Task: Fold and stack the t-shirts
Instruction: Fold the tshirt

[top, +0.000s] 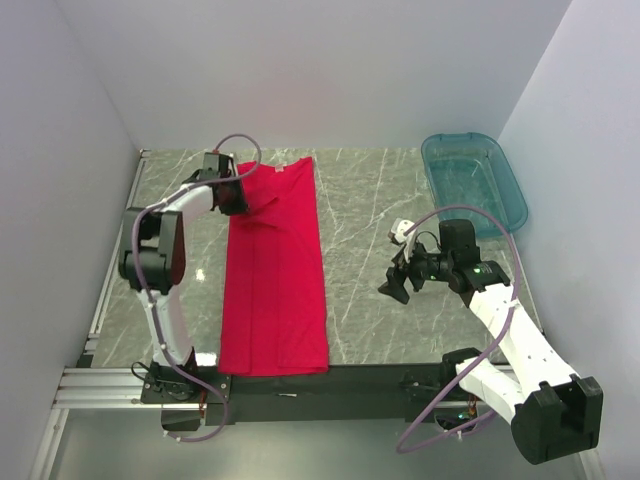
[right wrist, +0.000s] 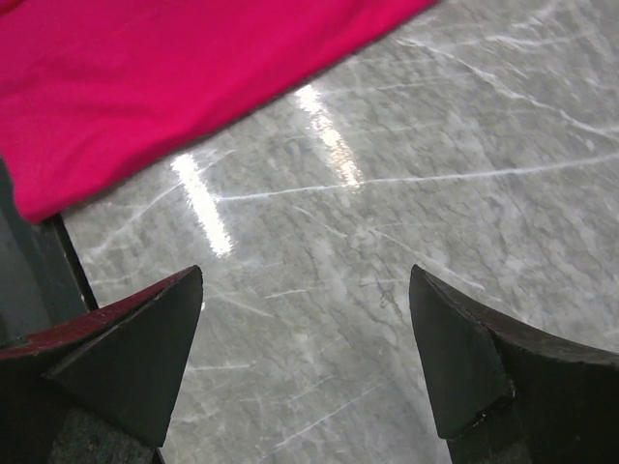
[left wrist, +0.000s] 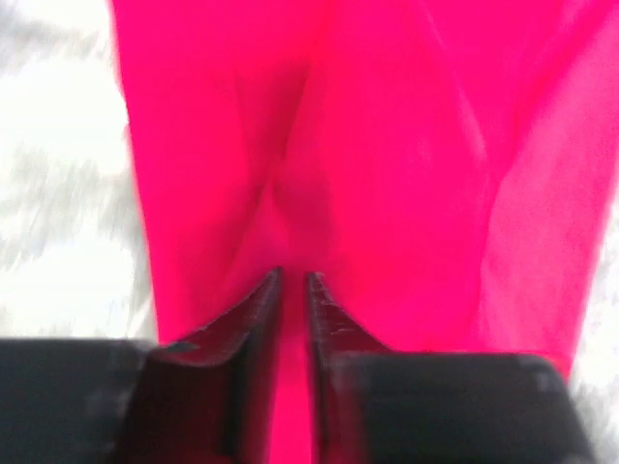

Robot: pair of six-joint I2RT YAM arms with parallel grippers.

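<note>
Status: t-shirt (top: 275,290) lies flat on the marble table (top: 370,220), well to the left of the teal bin (top: 470,185). It is a long narrow red strip running from the near table edge toward the back, and we see a small pale label (top: 281,169) at its far end. Left gripper (top: 236,203) sits farther from the bin than the strip does, at the strip's far corner on the side away from the bin. In the left wrist view its fingers (left wrist: 256,309) are almost together, with only a thin slit between them. Red cloth fills that slit and wrinkles run into the tips, so we read it as pinching the t-shirt. Right gripper (top: 402,282) hangs between the bin and the t-shirt, nearer the front than the bin and apart from both. Its jaws stand wide with nothing between them, bare marble below. The tips are well clear of the table.
</note>
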